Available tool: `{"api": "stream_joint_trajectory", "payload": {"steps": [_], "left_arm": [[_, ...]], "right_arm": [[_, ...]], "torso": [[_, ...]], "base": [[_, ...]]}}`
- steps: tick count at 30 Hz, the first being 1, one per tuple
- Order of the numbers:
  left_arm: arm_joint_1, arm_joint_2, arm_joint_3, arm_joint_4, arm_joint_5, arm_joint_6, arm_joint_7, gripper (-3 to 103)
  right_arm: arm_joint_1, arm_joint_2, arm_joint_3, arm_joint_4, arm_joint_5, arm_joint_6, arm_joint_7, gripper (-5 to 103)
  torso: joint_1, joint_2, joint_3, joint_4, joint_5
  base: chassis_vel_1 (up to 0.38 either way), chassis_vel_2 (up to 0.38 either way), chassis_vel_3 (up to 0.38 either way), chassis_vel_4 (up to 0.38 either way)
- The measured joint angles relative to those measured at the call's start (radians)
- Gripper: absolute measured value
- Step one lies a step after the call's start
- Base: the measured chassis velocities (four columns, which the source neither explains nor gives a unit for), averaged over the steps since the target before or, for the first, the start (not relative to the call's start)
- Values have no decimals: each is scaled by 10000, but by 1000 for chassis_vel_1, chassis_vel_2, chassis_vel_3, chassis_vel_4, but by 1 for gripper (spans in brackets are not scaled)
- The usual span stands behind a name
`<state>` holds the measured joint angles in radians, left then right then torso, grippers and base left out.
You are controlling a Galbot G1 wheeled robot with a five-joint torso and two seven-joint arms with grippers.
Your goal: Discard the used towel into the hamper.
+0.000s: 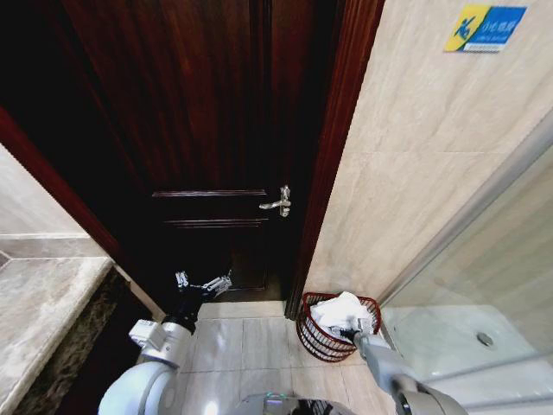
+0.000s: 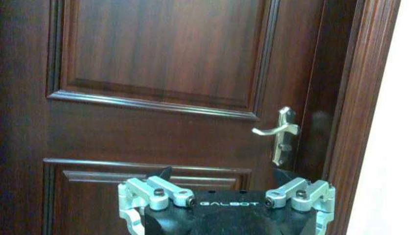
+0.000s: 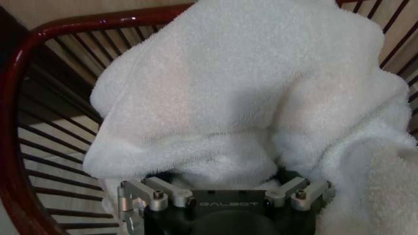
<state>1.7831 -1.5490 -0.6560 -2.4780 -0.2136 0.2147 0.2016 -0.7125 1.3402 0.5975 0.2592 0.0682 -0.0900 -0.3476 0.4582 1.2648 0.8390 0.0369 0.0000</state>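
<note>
Bathroom corner: dark reddish-brown panelled wooden door [image 1: 207, 130] fills the back, beige stone-tile wall [image 1: 415, 173] to its right, pale tiled floor [image 1: 233, 341] below, glass shower screen [image 1: 484, 285] on the far right, grey marble ledge [image 1: 43, 311] on the left. Silver lever door handle [image 1: 278, 203] sits on the door's right edge; blue-and-yellow sticker [image 1: 484, 28] is high on the wall.

Small round dark reddish-brown openwork wire hamper [image 1: 315, 333] stands on the floor at the foot of the tile wall, just right of the door frame. Thick glossy rim, thin vertical bars, narrows toward the base; floor visible through the bars in the right wrist view.

White fluffy terry towel [image 1: 339, 311] is bunched inside the hamper, mounded above the rim, folds draping down.

Right gripper [image 1: 356, 333] is over the hamper's near side, buried in the towel; fingers are spread.

Left gripper [image 1: 204, 283] is held up in front of the door's lower panel, well apart from the hamper, fingers [image 1: 221, 284] spread, empty.
</note>
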Motion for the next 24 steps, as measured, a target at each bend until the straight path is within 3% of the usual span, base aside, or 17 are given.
{"api": "stream_joint_trajectory", "payload": {"steps": [14, 24], "left_arm": [[0, 0, 0, 0, 0, 0, 0, 100], [0, 0, 0, 0, 0, 0, 0, 100]], "right_arm": [[586, 50, -158, -120, -81, -142, 101, 100], [403, 287, -233, -109, -342, -239, 398, 100]], "torso": [[-342, -760, -418, 1, -2], [-377, -843, -470, 1, 0]], "base": [[0, 0, 0, 0], [0, 0, 0, 0]]}}
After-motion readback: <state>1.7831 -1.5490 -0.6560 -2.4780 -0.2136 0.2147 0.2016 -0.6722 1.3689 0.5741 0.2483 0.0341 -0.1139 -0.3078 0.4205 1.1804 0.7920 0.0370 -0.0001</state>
